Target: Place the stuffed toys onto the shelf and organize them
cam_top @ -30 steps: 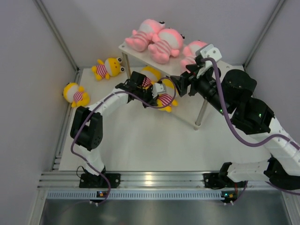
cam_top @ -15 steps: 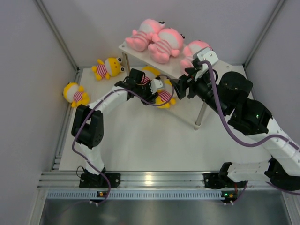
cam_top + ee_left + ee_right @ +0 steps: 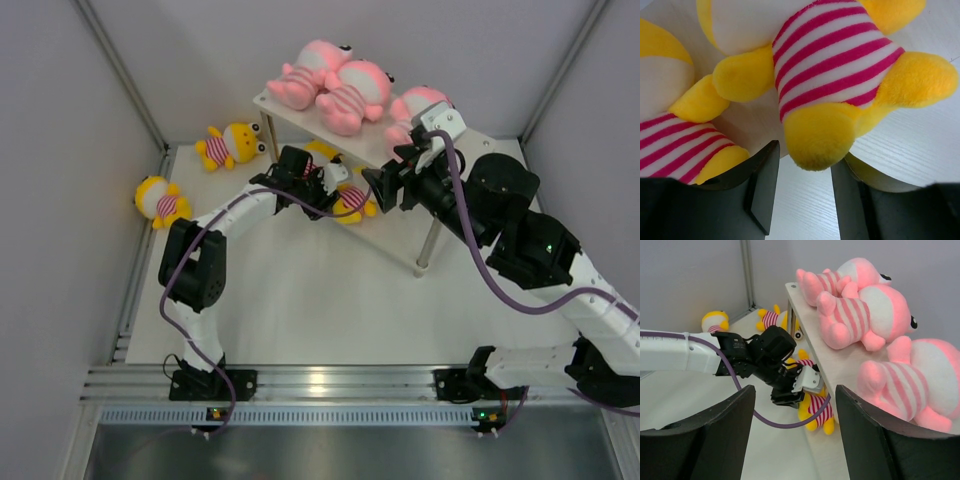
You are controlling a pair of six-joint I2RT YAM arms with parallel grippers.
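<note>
Bright, even overhead light; soft faint shadows; glare on metal rail [image 3: 320, 380]; all views sharp.

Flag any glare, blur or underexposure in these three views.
Top external: sharp, evenly lit, one glare spot on the metal rail. Left wrist: yellow stuffed toy fills the frame, plush crisp; left end effector's fingers dark, slightly soft. Right wrist: pink stuffed toys on the shelf clear; right end effector's fingers near-black silhouettes.
</note>
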